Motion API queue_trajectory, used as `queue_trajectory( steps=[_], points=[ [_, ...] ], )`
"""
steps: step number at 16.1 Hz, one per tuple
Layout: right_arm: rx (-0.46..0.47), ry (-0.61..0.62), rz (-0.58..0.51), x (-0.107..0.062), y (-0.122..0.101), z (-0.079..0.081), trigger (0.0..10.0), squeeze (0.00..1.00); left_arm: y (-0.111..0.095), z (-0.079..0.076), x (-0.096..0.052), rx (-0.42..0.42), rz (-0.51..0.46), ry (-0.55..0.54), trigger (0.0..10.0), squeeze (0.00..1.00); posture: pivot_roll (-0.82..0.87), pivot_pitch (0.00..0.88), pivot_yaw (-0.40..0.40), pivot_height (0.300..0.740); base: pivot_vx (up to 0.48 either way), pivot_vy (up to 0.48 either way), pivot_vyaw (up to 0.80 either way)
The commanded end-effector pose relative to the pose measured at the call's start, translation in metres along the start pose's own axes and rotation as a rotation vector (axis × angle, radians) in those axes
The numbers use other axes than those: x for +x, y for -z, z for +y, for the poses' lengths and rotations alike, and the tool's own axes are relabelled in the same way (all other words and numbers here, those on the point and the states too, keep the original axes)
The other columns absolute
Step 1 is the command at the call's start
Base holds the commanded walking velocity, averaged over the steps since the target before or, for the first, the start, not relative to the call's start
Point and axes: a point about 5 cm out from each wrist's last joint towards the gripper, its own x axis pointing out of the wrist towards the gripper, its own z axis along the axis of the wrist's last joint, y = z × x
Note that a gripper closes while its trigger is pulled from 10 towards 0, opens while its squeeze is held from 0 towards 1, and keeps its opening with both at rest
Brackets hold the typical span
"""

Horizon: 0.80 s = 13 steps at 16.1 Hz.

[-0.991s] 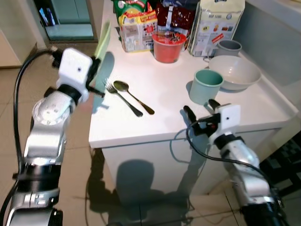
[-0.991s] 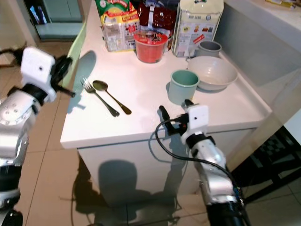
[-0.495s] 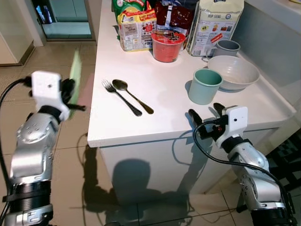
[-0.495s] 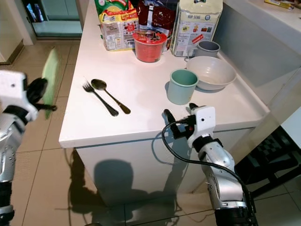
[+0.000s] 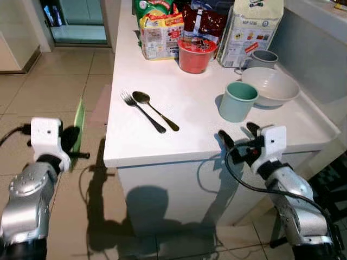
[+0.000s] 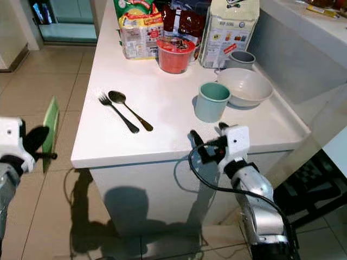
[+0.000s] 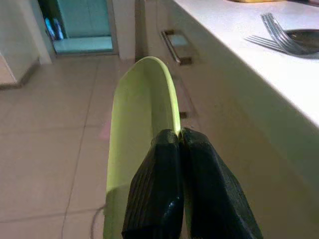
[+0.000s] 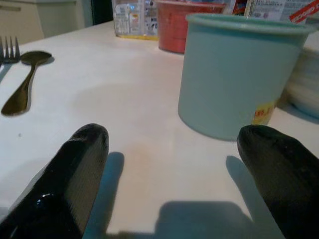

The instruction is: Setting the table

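Holding one green plate (image 7: 142, 124) on edge, the left gripper (image 7: 178, 137) has its two black fingers pinched together on the plate's rim, low beside the white counter (image 5: 190, 116) and over the tiled floor (image 5: 49, 81), well apart from the things on top. Right gripper (image 5: 238, 136): fingers spread apart, holding nothing, at the counter's near edge, with one teal cup (image 5: 236, 101) just beyond it and roughly in line with the right finger in the right wrist view.

On the counter:
- one fork (image 5: 142, 111) and one spoon (image 5: 154, 110), lying side by side, handles angled toward the near edge, near the left side
- one white bowl (image 5: 270, 85) just beside the teal cup, on its far right
- one grey cup (image 5: 264, 57) behind the bowl
- one red tub (image 5: 193, 54) toward the far end
- several food packets (image 5: 160, 33) and one tall pale bag (image 5: 250, 27) along the back; exact packet count unclear
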Motion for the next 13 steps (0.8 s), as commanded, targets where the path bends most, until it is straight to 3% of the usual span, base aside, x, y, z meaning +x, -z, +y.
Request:
queue_trajectory(
  steps=[1,6,9,13],
  points=[
    [-0.024,-0.015,-0.003,-0.001,-0.004,-0.001,10.0,0.00,-0.015,-0.007,-0.001,-0.001,-0.065,0.042,0.0,0.00,0.11,0.000,-0.069,0.740,0.000,0.000,0.00],
    [-0.029,-0.056,0.032,-0.003,0.005,0.008,10.0,0.00,-0.003,-0.040,-0.013,-0.045,-0.008,0.240,0.0,0.00,0.11,0.000,-0.080,0.740,0.000,0.000,0.00],
    [-0.017,-0.096,0.089,-0.006,0.015,0.015,10.0,0.00,0.010,-0.066,-0.019,-0.097,0.028,0.290,0.0,0.00,0.11,0.000,-0.082,0.740,0.000,0.000,0.00],
    [-0.031,-0.098,0.091,-0.004,0.013,0.013,10.0,0.00,0.011,-0.066,-0.018,-0.087,0.033,0.282,0.0,0.00,0.11,0.000,-0.082,0.740,0.000,0.000,0.00]
  ],
)
